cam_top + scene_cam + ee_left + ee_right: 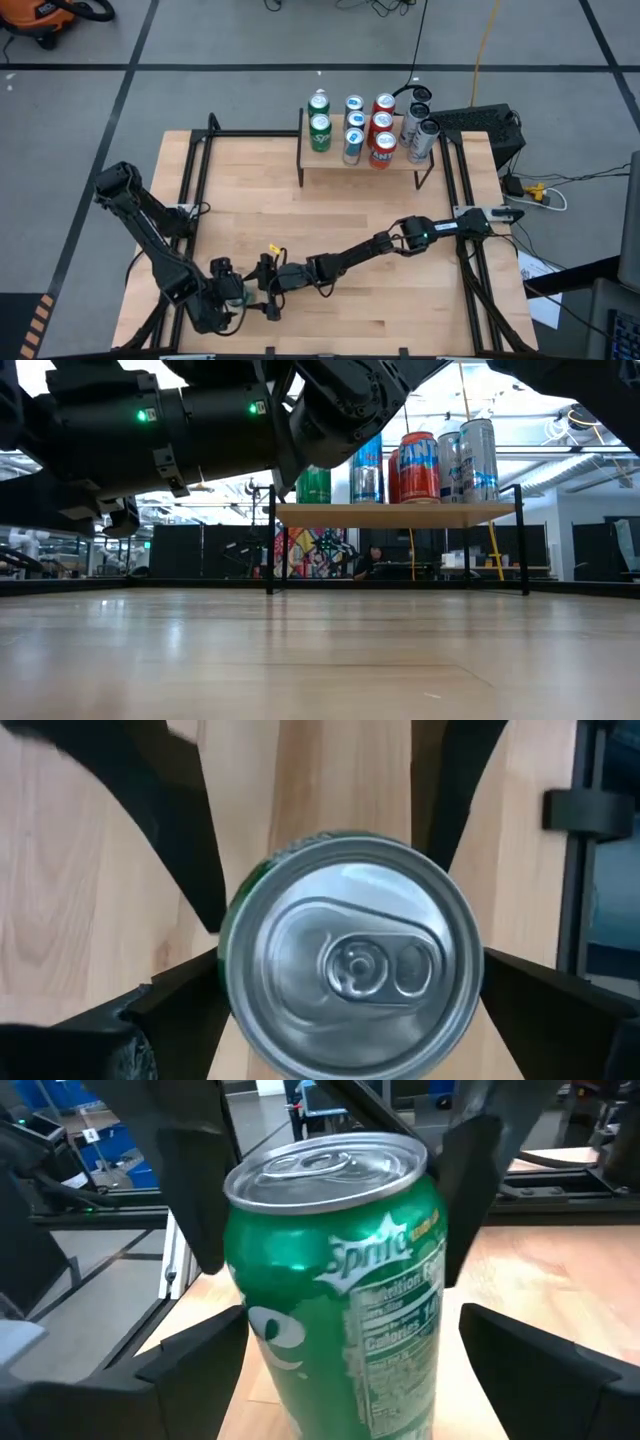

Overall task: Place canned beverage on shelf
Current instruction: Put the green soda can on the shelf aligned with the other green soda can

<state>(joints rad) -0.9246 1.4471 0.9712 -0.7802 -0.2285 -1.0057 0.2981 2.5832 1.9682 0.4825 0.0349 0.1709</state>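
A green Sprite can (340, 1290) sits between both grippers near the table's near left corner; it also shows in the high view (237, 288). My left gripper (350, 960) points down over its silver top (355, 955) and is open around it. My right gripper (350, 1330) reaches in level from the right, open, with one finger on either side of the can's body; I cannot tell whether it touches. The shelf (400, 172) stands at the table's far edge and also shows in the low view (400, 514). The can is hidden in the low view. My left gripper has the can's upper side wall (235, 1250) between its two open fingers (195, 1190), one on each side just below the rim. The fingers come from above, pointing down. The can stands nearly upright between the fingers; its bottom lies outside every frame.
Several cans (370, 125) stand on the shelf: green, blue-silver, red and tall silver ones (420, 465). Black frame rails (195, 170) run along the table's left and right sides. A black box (490, 125) sits at the far right corner. Bare wood (330, 220) lies in the middle.
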